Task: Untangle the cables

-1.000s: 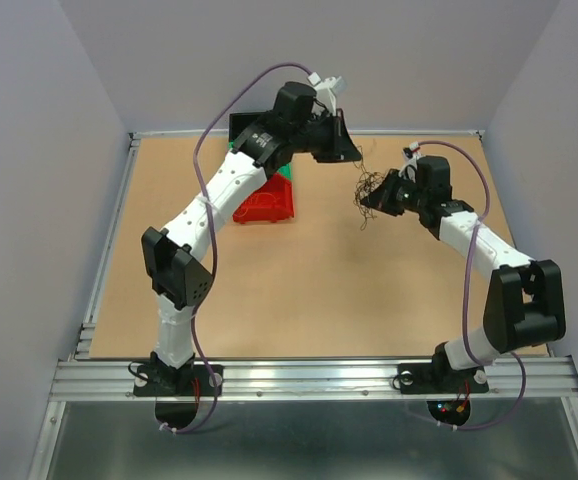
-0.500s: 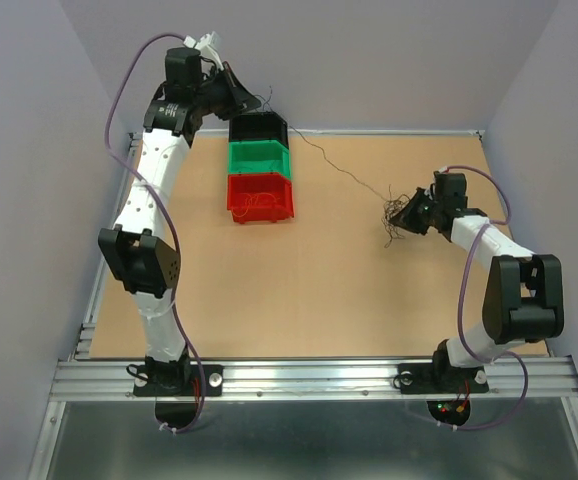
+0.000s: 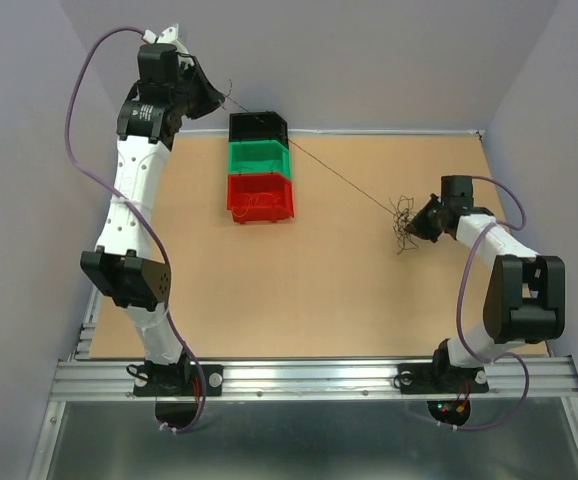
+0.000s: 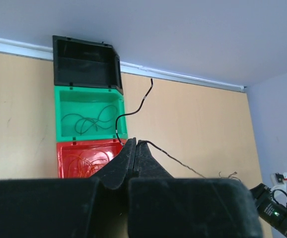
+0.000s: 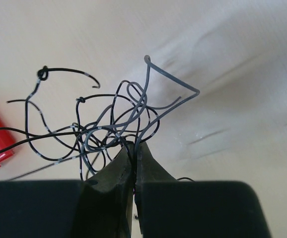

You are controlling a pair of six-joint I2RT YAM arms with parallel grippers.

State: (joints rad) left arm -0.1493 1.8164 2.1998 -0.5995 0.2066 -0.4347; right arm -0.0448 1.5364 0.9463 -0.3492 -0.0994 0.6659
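Pinching one black wire (image 3: 339, 174) taut, L gripper (image 4: 135, 145); R gripper (image 5: 134, 148) clamps cables (image 3: 406, 215) clump.

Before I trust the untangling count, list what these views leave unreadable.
Top view: the clump of cables at the right gripper is too small to tell its strands apart.
Right wrist view: shut fingers hide the clump's lower loops, so where the taut strand leaves it is unclear.
Left wrist view: the left gripper covers the red bin's near half; the black bin's inside is too dark.
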